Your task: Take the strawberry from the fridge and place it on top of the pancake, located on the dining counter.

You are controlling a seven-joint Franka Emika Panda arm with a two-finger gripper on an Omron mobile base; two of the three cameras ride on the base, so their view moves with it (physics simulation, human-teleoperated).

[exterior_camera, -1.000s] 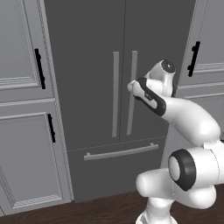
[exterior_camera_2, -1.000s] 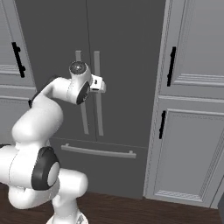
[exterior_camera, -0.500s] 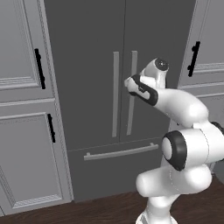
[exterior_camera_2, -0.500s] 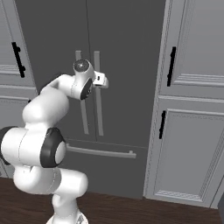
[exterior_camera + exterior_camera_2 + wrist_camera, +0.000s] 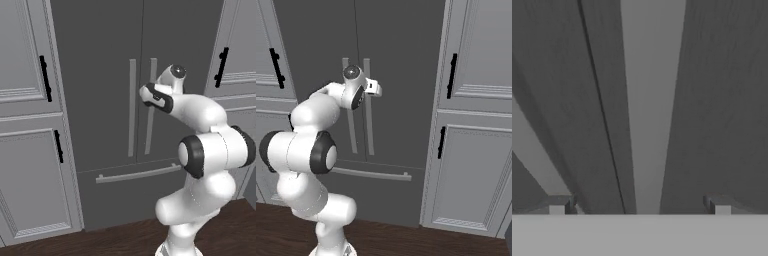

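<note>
1. Dark grey fridge (image 5: pixel 150 75) doors are shut, so the strawberry, presumably inside, is out of sight; opening, fetching and placing on the pancake all remain.
2. The arm is folded up and reaching forward at mid-door height, and the gripper (image 5: pixel 639 205) faces the right door's silver handle (image 5: pixel 652 100).
3. Its jaws stand wide and empty, lined up with that bar but still short of it.

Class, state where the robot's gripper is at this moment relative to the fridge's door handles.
The gripper is open, facing the closed fridge at mid-door height, with the right door's silver handle running between its fingertips in the hand view.
</note>
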